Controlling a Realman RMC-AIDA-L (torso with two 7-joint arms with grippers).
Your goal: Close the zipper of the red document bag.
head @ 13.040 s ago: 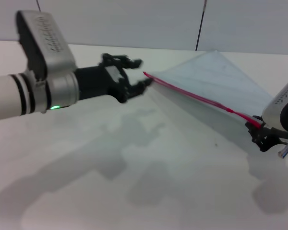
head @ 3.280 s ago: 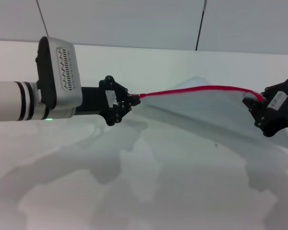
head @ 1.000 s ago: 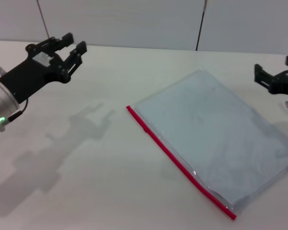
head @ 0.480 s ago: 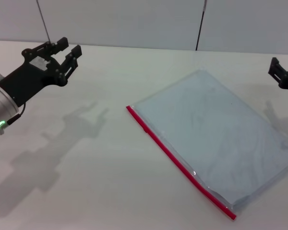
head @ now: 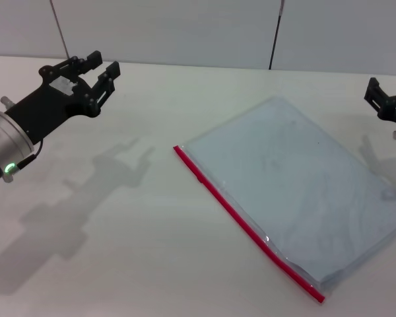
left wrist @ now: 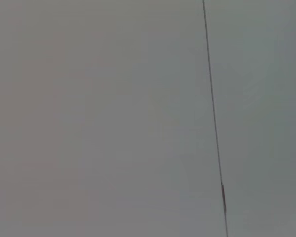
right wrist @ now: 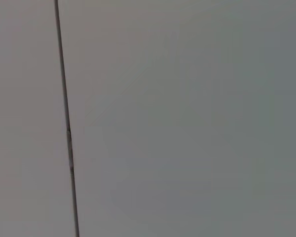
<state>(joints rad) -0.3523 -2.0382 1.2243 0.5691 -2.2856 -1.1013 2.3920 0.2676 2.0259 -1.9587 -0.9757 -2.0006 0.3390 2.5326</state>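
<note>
The red document bag point(head: 297, 191), a flat translucent blue-grey pouch, lies on the white table to the right of centre in the head view. Its zipper point(head: 244, 221) is a thin red strip along the long edge nearest me, running from upper left to lower right. My left gripper point(head: 96, 66) hovers open at the far left, well away from the bag, holding nothing. At the right edge, only part of my right gripper point(head: 383, 99) shows, raised off the bag. Both wrist views show only grey wall.
The white table point(head: 119, 251) stretches left of and in front of the bag. A grey panelled wall point(head: 185, 30) with dark vertical seams stands behind it.
Earlier both grippers held the bag's red edge up off the table. The bag now lies flat, released. Over the last second both arms sit apart from it, shifting only slightly.
</note>
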